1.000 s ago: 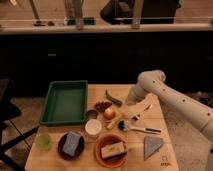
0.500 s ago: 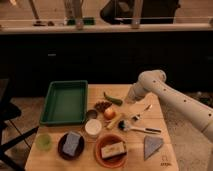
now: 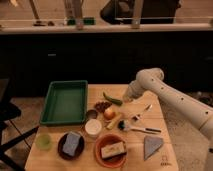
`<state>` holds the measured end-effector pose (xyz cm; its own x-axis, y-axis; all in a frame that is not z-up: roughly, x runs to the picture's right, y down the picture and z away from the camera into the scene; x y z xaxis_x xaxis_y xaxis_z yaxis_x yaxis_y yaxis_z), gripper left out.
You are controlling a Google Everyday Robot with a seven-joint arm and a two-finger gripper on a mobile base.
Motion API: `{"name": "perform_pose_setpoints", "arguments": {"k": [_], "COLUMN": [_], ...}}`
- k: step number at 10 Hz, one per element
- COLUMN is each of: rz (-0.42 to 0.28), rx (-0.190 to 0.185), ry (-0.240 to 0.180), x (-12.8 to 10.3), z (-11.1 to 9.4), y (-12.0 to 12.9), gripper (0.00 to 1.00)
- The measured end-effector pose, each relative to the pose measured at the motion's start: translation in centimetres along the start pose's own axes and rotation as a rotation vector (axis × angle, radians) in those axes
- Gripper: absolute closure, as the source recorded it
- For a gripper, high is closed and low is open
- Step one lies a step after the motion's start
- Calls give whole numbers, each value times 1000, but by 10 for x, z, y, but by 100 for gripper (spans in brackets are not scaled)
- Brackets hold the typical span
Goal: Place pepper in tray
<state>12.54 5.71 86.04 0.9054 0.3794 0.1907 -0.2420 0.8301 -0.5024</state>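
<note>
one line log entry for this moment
gripper: above table, right of pepper | pepper: on table, not grasped | tray: empty | step: reaching

Gripper (image 3: 126, 100) shifted toward 11 o'clock, away from table centre, now just beside pepper (image 3: 112, 98), at its 3 o'clock end.

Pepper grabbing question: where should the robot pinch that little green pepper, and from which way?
Probably at the middle of the pepper, coming from above, fingers straddling its narrow width. It lies flat and slender on the table. The gripper hovers by its right end.
</note>
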Motion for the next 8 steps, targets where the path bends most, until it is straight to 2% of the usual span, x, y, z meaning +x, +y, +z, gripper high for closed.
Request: {"name": "perform_pose_setpoints", "arguments": {"k": [6,8], "rz": [3,7], "rx": [-22,5], "ry": [11,8], "x": [-3,-2], "z": [19,26], "y": [-8,-14], "gripper": [20,20]}}
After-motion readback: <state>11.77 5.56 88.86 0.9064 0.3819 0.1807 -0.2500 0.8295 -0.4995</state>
